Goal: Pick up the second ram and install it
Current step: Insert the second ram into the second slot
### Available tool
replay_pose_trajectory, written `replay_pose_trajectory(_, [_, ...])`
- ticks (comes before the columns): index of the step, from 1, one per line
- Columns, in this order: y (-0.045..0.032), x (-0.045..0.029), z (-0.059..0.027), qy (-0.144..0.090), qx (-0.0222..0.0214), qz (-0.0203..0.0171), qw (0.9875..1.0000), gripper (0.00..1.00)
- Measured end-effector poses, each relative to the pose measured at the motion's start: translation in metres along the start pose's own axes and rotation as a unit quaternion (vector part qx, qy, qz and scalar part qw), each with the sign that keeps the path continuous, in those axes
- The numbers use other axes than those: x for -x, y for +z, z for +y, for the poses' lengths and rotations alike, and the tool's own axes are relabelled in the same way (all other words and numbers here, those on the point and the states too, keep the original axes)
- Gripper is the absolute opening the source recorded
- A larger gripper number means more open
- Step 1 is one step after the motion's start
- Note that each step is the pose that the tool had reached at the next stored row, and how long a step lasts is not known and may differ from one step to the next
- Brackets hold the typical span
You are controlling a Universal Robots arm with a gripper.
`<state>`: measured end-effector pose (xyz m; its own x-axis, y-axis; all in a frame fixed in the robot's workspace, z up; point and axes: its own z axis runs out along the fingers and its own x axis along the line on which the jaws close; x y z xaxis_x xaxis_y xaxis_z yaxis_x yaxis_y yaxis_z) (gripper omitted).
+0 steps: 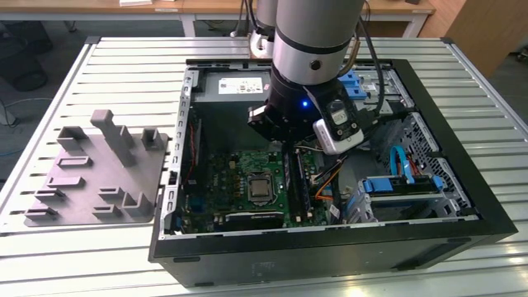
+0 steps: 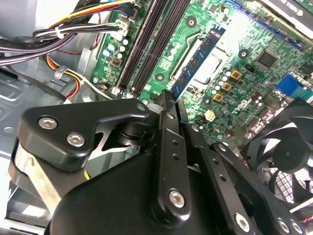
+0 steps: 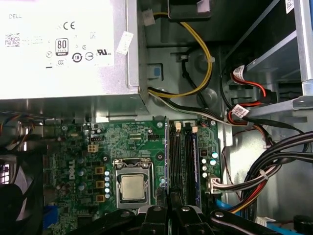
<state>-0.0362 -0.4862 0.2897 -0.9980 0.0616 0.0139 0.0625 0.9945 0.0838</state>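
While the grey holder tray [image 1: 95,170] sits on the slatted table [image 1: 49,93] at the exterior view's left, the gripper [image 1: 290,141] hangs inside the open computer case [image 1: 486,210], over the green motherboard [image 1: 239,179]. In the second wrist view its fingers [image 2: 171,142] are pressed together on the second ram [image 2: 198,61], a thin stick standing on edge beside the slots [image 2: 146,46], above the board.
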Motion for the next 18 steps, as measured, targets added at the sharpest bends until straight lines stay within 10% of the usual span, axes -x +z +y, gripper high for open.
replay_pose_trajectory(18, [0.0121,0.0027,-0.0009,0.0,-0.0002,0.0001,1.0,0.14])
